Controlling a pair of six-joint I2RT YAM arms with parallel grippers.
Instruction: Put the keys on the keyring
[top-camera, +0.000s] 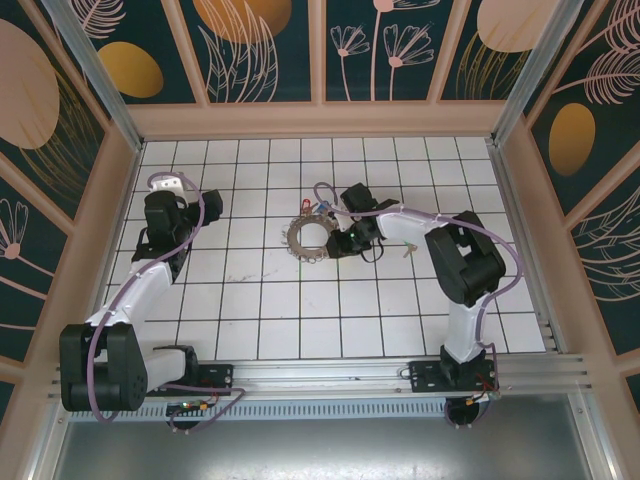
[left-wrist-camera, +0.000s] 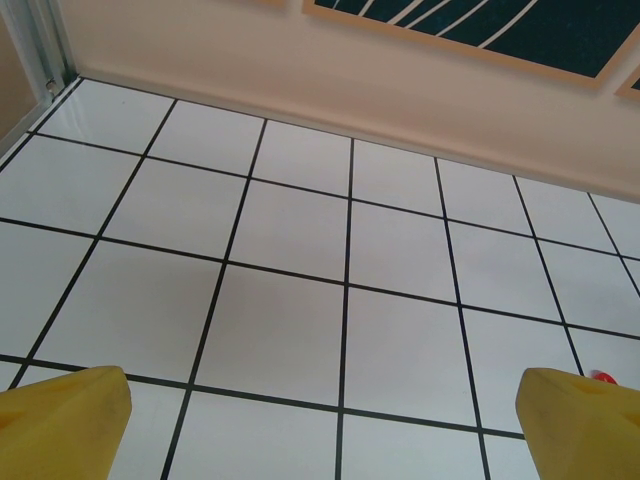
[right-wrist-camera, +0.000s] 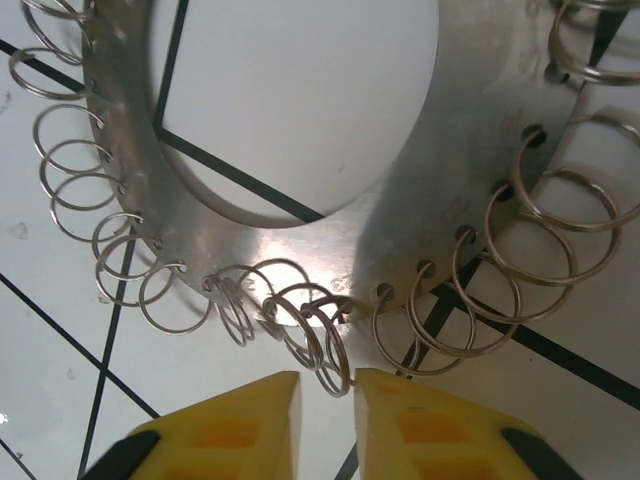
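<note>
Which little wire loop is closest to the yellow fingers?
The loop at the keyring bottom edge, dipping into the gap between the fingers of the right gripper; the other loops fan off sideways.

Through my right wrist camera I look down on the keyring (right-wrist-camera: 480, 150). It is a flat silvery band that curves from the upper left, down through the middle and up to the upper right, over the white tiled table (right-wrist-camera: 300, 90). Small wire loops are threaded through holes along its outer rim and splay out across the tiles. The right gripper (right-wrist-camera: 328, 405) sits at the bottom, its yellow fingers (right-wrist-camera: 235, 425) drawn close with a narrow gap between them. One loop (right-wrist-camera: 336, 362) dips into that gap; I cannot tell whether it is pinched.
</note>
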